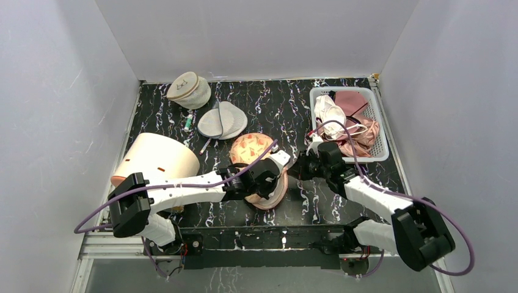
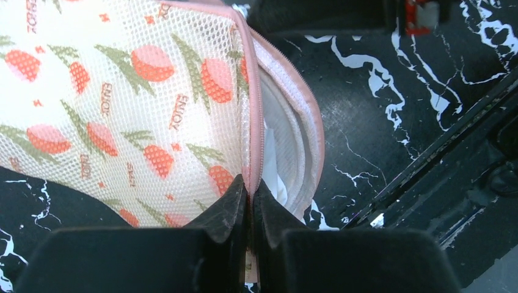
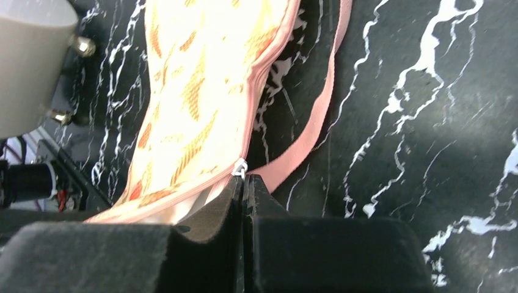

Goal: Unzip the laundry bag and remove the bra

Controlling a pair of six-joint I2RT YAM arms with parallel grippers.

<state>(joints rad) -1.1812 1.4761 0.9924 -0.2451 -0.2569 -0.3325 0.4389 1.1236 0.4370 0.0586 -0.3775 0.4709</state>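
The peach floral laundry bag (image 1: 251, 150) lies mid-table, partly unzipped along its right side. My left gripper (image 1: 267, 183) is shut on the bag's pink zipper edge (image 2: 255, 122), and its fingertips (image 2: 250, 186) pinch the rim. In the gap beside them, off-white fabric of the bra (image 2: 273, 168) shows inside the white mesh lining. My right gripper (image 1: 299, 166) is shut on the small white zipper pull (image 3: 240, 168), which sits at its fingertips (image 3: 243, 178). The loose pink zipper tape (image 3: 311, 128) trails away over the black table. Most of the bra is hidden.
A white basket (image 1: 382, 131) with dusty-pink and white garments stands at the right back. A round beige-topped pouch (image 1: 189, 89) and a flat white mesh pouch (image 1: 222, 121) lie at the back left. A large cream dome-shaped object (image 1: 160, 157) sits at the left edge.
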